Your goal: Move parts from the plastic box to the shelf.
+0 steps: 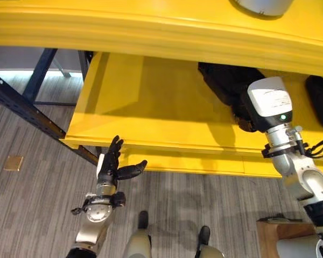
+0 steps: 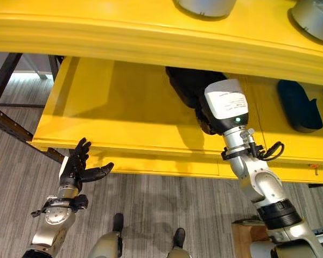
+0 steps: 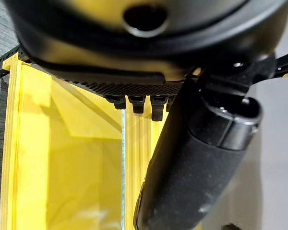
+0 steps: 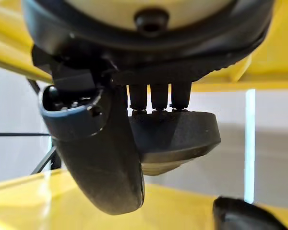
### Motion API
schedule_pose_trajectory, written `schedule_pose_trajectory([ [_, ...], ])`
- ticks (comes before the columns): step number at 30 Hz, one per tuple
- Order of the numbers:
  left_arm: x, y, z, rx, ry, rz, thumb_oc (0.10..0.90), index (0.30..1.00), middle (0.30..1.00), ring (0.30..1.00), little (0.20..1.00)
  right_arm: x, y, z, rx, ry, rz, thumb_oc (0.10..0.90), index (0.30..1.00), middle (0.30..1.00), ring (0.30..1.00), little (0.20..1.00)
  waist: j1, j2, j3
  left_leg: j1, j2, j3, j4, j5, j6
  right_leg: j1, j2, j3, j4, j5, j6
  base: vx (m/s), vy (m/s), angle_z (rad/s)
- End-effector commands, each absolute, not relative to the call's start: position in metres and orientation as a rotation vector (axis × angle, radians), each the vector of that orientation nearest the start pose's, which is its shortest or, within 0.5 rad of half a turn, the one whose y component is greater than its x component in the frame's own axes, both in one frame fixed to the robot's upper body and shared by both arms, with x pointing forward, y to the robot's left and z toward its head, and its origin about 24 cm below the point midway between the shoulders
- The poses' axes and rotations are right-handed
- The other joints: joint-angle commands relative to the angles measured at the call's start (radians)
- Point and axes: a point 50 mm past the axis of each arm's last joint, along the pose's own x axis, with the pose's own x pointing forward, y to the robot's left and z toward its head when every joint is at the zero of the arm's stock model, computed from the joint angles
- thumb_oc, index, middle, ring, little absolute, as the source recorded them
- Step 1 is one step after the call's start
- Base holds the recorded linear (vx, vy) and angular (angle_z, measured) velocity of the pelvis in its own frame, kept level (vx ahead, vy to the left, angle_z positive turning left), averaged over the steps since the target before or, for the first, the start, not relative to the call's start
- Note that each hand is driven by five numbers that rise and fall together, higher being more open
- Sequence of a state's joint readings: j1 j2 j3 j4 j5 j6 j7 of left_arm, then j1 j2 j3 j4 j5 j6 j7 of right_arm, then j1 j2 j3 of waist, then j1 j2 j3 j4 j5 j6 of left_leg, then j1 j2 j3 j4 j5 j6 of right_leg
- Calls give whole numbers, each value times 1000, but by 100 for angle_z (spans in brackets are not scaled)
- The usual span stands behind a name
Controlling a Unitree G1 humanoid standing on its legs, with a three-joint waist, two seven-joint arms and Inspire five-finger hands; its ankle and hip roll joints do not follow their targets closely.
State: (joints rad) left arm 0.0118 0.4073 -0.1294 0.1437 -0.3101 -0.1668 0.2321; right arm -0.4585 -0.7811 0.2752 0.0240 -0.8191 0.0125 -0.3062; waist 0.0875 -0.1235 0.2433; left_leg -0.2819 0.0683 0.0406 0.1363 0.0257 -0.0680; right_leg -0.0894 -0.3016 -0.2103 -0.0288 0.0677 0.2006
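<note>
Left hand is held idle w/ fingers spread, empty, below shelf edge, while right hand, reached into yellow shelf, is closed on dark elongated part, prob. so it can be set down beside dark parts already stored.

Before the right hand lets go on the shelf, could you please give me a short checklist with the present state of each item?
1. Right hand shut on the black part: ok; fingers and thumb curl round it in the right wrist view.
2. Part over the lower yellow shelf: ok; the hand reaches in under the upper shelf.
3. Part resting on the shelf surface: cannot tell; the wrist view shows a gap beneath it.
4. Room beside the other black part on the shelf: ok; it lies apart, further to the right.
5. Left hand out of the way: ok; open and holding nothing, below the shelf's front edge.
</note>
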Motion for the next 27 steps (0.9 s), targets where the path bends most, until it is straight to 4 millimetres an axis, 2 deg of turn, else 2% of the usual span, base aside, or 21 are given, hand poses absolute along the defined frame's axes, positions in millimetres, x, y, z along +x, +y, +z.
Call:
schedule_pose_trajectory([
  [1,248,226,54,81,-100,193,900,1000,1000,1000,1000,315,-187,282,-1411,-968,-451,400,300,300,300,300,40,-10,7,-41,82,-8,63,-7,-12,53,-82,-19,82,63,23,-50,-18,22],
  [4,250,226,58,69,-116,198,900,1000,1000,1000,1000,329,-180,289,-1363,-944,-456,400,300,300,300,300,56,1,33,-61,76,-22,73,-7,-7,39,-85,-23,96,61,21,-48,-2,10],
  [11,254,221,62,46,-141,181,900,1000,1000,1000,1000,361,-176,282,-1260,-792,-449,400,300,300,300,300,86,43,85,-106,61,-44,101,-4,-3,12,-93,-37,125,45,11,-51,16,12],
  [14,254,221,64,45,-145,177,900,1000,1000,1000,1000,366,-174,286,-1209,-777,-457,400,300,300,300,300,86,56,99,-120,56,-47,109,-3,-3,2,-94,-38,134,41,9,-44,19,8],
  [19,257,218,67,38,-156,164,900,1000,1000,1000,1000,378,-170,291,-1136,-729,-462,400,300,300,300,300,86,95,147,-167,48,-56,156,-6,-7,-49,-104,-27,197,2,-5,-93,35,5],
  [22,258,216,68,38,-161,159,900,1000,1000,1000,1000,385,-166,284,-1074,-678,-439,400,300,300,300,300,83,113,169,-184,47,-55,181,-12,-8,-80,-107,-14,237,-23,-12,-77,34,10],
  [26,259,216,67,37,-157,165,900,1000,1000,1000,1000,389,-164,273,-1000,-629,-413,400,300,300,300,300,78,123,184,-192,50,-54,200,-18,-10,-104,-105,1,270,-34,-16,-46,13,1],
  [27,259,215,66,36,-150,166,900,1000,1000,1000,1000,393,-162,259,-915,-569,-391,400,300,300,300,300,72,128,192,-196,54,-55,211,-19,-12,-116,-104,9,286,-41,-18,-31,-3,-2],
])
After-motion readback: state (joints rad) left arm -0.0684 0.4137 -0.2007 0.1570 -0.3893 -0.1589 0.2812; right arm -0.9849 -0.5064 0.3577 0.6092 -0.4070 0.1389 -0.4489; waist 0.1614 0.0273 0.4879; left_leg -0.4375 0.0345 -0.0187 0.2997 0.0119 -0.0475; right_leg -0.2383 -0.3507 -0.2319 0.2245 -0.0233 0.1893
